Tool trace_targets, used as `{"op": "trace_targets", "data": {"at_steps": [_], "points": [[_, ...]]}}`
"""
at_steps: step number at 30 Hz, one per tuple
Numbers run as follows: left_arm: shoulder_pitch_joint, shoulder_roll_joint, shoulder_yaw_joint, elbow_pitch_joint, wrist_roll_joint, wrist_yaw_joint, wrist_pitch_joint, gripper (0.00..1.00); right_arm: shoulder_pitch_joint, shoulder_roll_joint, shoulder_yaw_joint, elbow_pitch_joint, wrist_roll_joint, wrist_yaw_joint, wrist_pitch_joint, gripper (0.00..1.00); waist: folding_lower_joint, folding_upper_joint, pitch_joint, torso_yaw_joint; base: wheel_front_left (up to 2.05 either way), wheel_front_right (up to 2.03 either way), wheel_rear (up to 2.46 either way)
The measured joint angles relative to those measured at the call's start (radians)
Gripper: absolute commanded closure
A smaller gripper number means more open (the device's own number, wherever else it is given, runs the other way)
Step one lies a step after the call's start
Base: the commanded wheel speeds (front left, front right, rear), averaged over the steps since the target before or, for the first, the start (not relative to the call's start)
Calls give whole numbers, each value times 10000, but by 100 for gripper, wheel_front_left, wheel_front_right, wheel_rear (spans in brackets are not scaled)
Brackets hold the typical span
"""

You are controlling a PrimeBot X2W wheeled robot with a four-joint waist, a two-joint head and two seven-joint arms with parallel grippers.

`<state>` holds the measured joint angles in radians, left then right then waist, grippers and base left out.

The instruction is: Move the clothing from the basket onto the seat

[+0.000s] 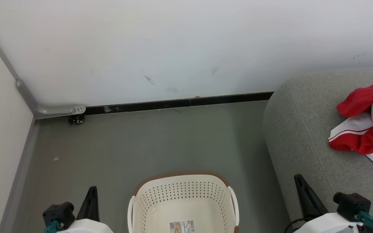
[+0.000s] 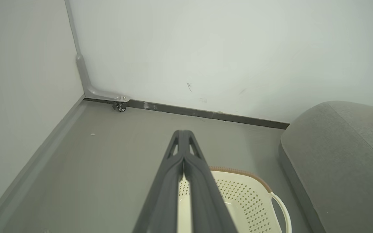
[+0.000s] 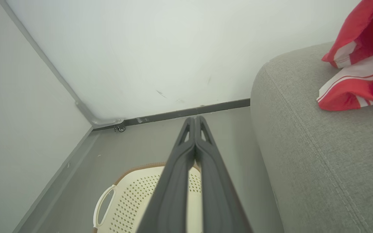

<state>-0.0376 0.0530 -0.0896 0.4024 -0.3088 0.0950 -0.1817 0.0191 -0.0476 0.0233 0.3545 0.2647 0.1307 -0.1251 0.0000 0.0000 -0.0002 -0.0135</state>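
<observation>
- Clothing (image 1: 364,119): red garments with white panels and stripe trim, lying in a crumpled heap on the seat cushion. Dark white-edged lettering shows at the heap's lower edge in the head view. Part of the heap runs past the frame edge, so the count cannot be confirmed.
- Seat (image 1: 303,136): grey woven sofa to the robot's right, its rounded end near the basket but apart from it. It carries the clothing well back from that end, a placement that suits the task's destination.
- Basket (image 1: 180,176): cream perforated tub with brown rim trim, upright on the floor (image 1: 141,145) between the two arms. The bare bottom and the label sticker (image 1: 182,226) are visible, with no fabric on the part in view. Its near part is cut off by the frame. Judgement: the transfer looks complete or nearly so.
- Left end effector (image 2: 183,134): clenched, fingers pressed together along their length, grasping nothing. It is raised beside the basket's left side and touches neither rim nor floor.
- Right end effector (image 3: 195,119): clenched likewise, empty, pointing along the gap between the basket and the sofa end. It is well apart from the clothing.
- Judgement on posture: both arms sit low and drawn in, at either side of the basket, consistent with a rest pose and not a reach.
</observation>
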Motion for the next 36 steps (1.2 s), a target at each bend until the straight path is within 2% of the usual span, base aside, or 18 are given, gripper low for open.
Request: {"op": "trace_targets", "data": {"at_steps": [8, 21, 36], "points": [[-87, -8, 276, 75, -1174, -176, 453, 100, -30, 13, -182, 13, 1582, 0, 263, 100, 6, 0, -19, 17, 0, 0, 0], [-320, -35, 706, 98, -2941, -516, 1049, 100, -52, 44, -474, -10, 3348, 0, 640, 100, 45, 0, -69, 36, 0, 0, 0], [-346, -52, 1045, 38, -5089, -878, 1634, 100, -299, 52, -777, -109, 5513, -2, 1076, 100, 30, 0, -78, 58, 0, 0, 0]]}}
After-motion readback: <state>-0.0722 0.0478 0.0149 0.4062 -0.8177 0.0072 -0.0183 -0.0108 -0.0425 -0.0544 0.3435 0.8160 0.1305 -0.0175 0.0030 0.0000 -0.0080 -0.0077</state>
